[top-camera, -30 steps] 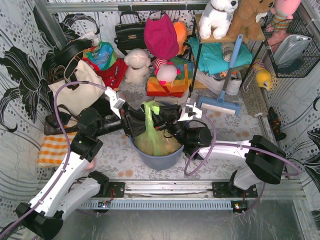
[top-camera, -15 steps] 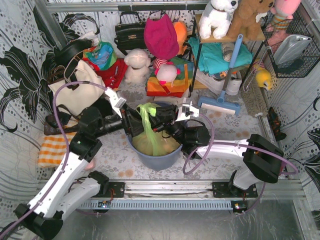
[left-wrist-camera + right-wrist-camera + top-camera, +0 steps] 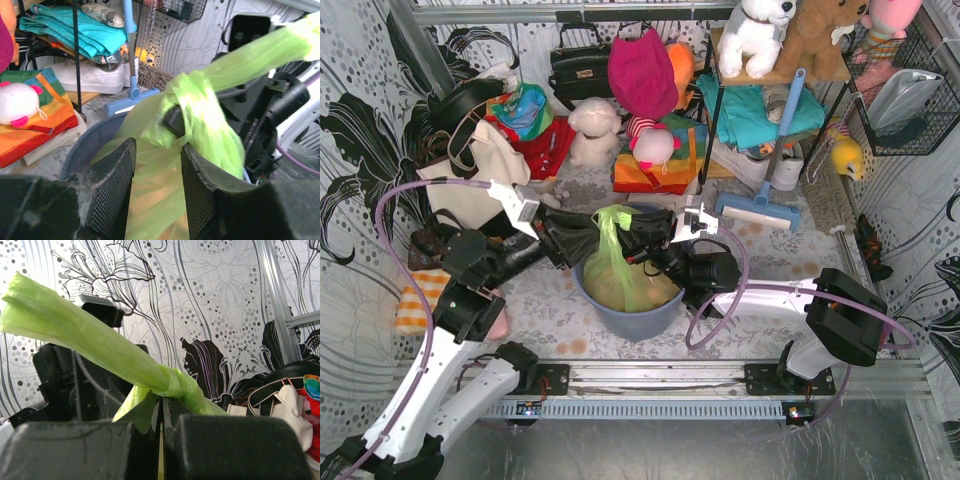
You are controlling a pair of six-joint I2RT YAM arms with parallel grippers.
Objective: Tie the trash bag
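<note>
Trash bag (image 3: 620, 265), thin translucent lime-green plastic, sits in the round blue plastic bin (image 3: 630, 322), neck loosely knotted. Right tool (image 3: 161, 402) pinches its knot; left tool (image 3: 157, 150) half-open astride the neck. I'd clamp low, pull apart steadily.

Brightly and evenly lit from above in the top view, with faint soft shadows, sharp throughout, slightly stretched toward the corners. In the left wrist view, soft and dim at 6 o'clock on the left gripper's fingers (image 3: 107, 192), and nearly washed out on the backlit trash bag (image 3: 200, 115) at 2 o'clock. In the right wrist view, blurred on the right gripper's fingers (image 3: 235, 450) at 6 o'clock, crisp on the wallpaper (image 3: 210, 300) at 12 o'clock.
</note>
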